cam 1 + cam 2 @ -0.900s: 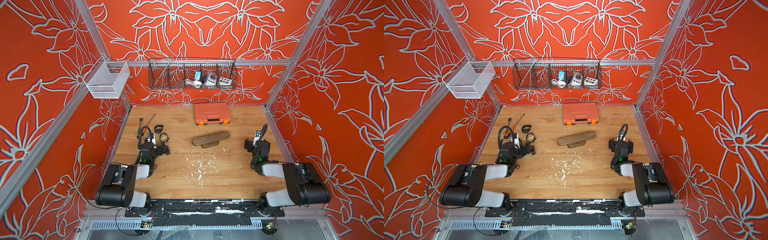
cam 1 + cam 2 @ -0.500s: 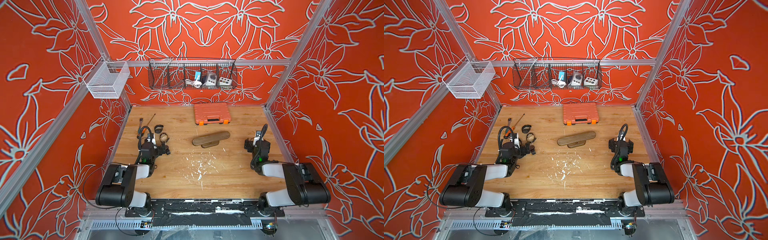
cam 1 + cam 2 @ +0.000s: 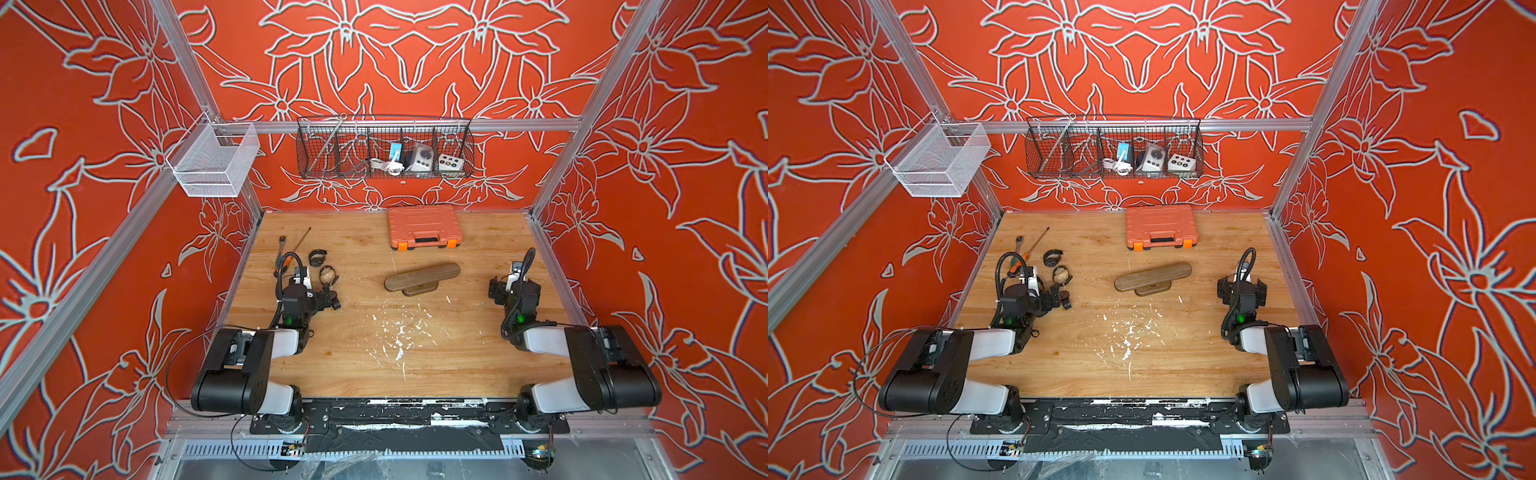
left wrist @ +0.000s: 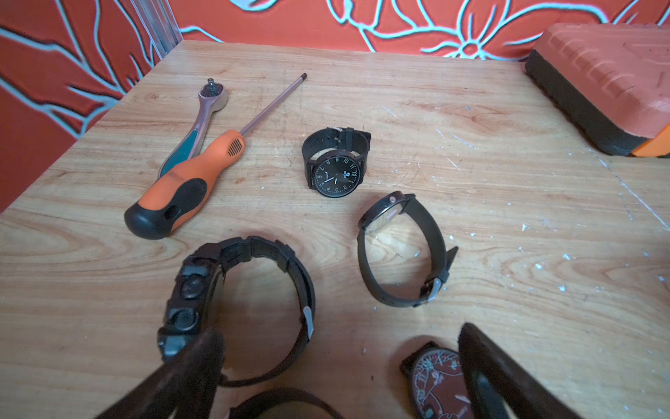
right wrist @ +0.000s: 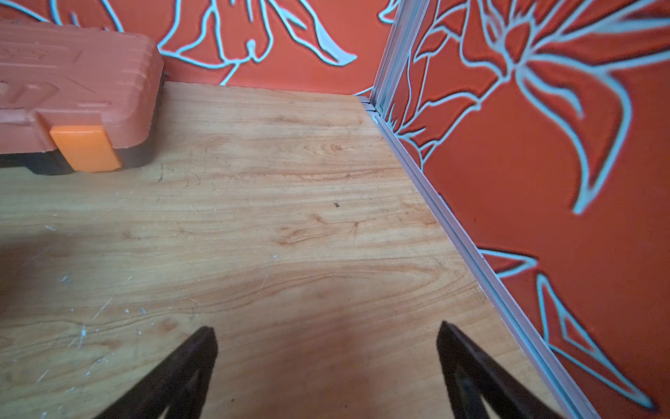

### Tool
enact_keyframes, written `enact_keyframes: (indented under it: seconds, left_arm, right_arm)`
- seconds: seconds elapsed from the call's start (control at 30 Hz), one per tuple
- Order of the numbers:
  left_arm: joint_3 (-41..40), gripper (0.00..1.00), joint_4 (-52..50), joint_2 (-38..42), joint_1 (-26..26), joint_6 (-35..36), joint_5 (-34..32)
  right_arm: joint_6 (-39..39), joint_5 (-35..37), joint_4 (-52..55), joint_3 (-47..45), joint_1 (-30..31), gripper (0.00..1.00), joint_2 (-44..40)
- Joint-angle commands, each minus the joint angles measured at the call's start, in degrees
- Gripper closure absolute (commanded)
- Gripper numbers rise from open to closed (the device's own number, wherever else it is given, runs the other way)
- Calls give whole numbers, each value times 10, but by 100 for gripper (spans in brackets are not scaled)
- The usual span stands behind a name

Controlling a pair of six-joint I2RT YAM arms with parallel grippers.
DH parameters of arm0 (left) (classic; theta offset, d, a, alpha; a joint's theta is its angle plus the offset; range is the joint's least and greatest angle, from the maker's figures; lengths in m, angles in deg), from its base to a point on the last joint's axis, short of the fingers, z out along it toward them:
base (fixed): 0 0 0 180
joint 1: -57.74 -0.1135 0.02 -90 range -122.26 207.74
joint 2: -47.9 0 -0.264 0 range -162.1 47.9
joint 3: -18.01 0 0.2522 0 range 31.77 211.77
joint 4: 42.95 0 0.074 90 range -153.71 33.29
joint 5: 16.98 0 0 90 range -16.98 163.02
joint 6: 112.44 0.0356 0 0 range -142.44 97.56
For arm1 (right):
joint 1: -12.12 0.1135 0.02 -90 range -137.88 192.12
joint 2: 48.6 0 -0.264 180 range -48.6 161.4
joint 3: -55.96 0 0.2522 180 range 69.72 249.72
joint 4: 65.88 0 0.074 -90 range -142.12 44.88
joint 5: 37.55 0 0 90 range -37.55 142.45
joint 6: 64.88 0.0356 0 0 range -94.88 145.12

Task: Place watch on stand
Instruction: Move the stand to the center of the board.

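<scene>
Several watches lie at the table's left side. The left wrist view shows a black-dial watch [image 4: 335, 163], a slim black watch [image 4: 398, 250] on its edge, a chunky black watch [image 4: 235, 301] and a red-dial watch [image 4: 435, 381]. My left gripper [image 4: 337, 348] hangs open just over them, holding nothing. One finger is over the chunky watch's case and the other is beside the red dial. The stand [image 3: 422, 277], a dark-brown wooden bar on a small base, sits bare at mid-table. My right gripper [image 5: 326, 337] is open over bare wood near the right wall.
An orange tool case [image 3: 424, 226] lies at the back of the table. An orange-handled screwdriver [image 4: 188, 181] and a ratchet [image 4: 203, 116] lie by the left wall. A black wire basket [image 3: 384, 147] and a white mesh basket [image 3: 214, 160] hang above.
</scene>
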Motion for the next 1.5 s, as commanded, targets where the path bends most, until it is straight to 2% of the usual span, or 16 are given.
enact_keyframes:
  seconds: [0.0,0.1,0.17,0.23,0.33,0.43,0.53,0.6,0.67,0.8,0.9,1.03,1.13,1.2,1.3,1.47]
  left_arm:
    - [35,2,-70,52,17,16,-17]
    - [38,2,-122,124,48,27,-62]
    - [33,2,-142,178,67,1,-115]
    - [47,2,-202,226,73,-72,-160]
    - [104,2,-357,285,75,-236,-226]
    - [145,2,-463,318,75,-355,-193]
    - [155,2,-501,352,75,-396,-98]
    - [145,2,-508,377,75,-423,-56]
    - [135,2,-569,413,74,-508,-68]
    - [134,2,-598,476,76,-446,-22]
    - [183,2,-683,462,90,-421,-25]
    - [220,2,-719,426,98,-396,11]
    - [224,2,-693,386,123,-385,53]
    - [235,2,-690,344,151,-381,55]
    - [252,2,-670,272,196,-378,70]
    - [277,2,-603,161,272,-384,94]
  right_arm:
    - [-33,-55,7,-9,5,2,-31]
    - [-41,-48,54,-8,13,2,-100]
    - [-45,-49,120,6,18,2,-159]
    - [-29,-65,167,20,19,2,-214]
    - [46,-84,247,56,19,2,-287]
    - [149,-67,348,92,18,2,-344]
    - [366,-12,457,95,11,2,-391]
    - [355,-80,440,81,7,2,-417]
    - [300,-155,445,88,7,2,-425]
    - [224,-217,560,186,8,2,-348]
    - [211,-267,586,232,19,2,-273]
    - [182,-264,615,269,72,2,-203]
    - [187,-281,626,275,105,2,-168]
    - [198,-273,644,281,127,2,-149]
    - [221,-295,628,278,130,2,-130]
    - [231,-285,635,327,130,2,-66]
